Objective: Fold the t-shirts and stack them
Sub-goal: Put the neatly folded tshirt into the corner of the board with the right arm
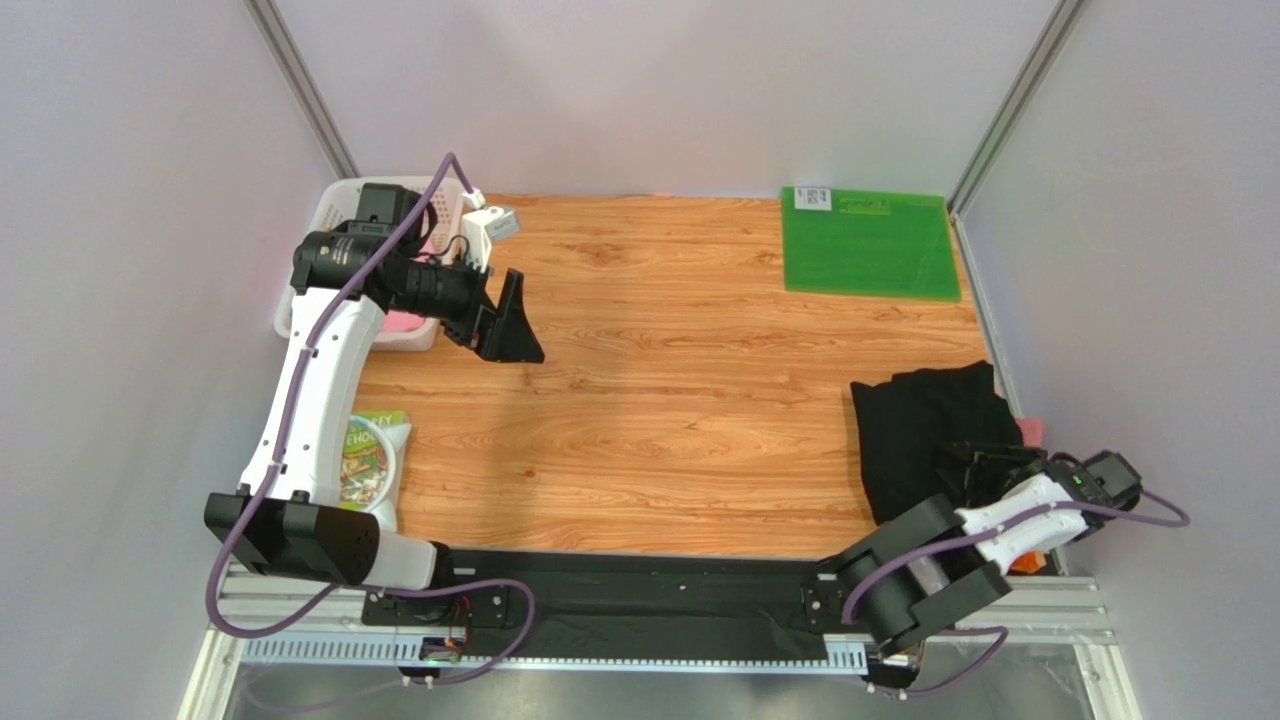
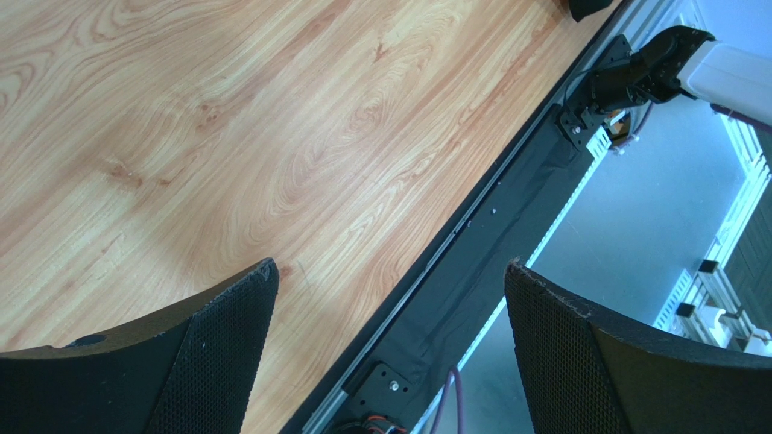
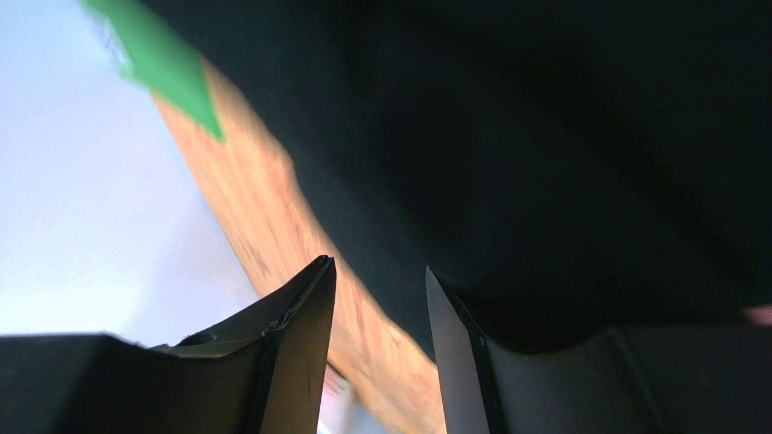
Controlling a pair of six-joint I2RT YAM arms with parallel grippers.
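Note:
A black t-shirt (image 1: pixel 924 428) lies crumpled at the table's right side. It fills most of the right wrist view as dark cloth (image 3: pixel 562 136). My right gripper (image 1: pixel 974 471) sits low at the shirt's near edge, and in its own view the right gripper (image 3: pixel 377 268) is open about halfway. Wood and the cloth's edge show in the gap. A sliver of pink (image 1: pixel 1034 435) peeks out past the shirt's right edge. My left gripper (image 1: pixel 508 321) hangs wide open above the far left of the table. The left gripper (image 2: pixel 391 271) holds nothing.
A green mat (image 1: pixel 869 243) lies flat at the far right corner. A white basket (image 1: pixel 322 225) with something pink (image 1: pixel 403 321) stands at the far left, under the left arm. A snack bag (image 1: pixel 365 458) lies at the left edge. A small orange bit (image 1: pixel 1026 563) shows beside the right arm.

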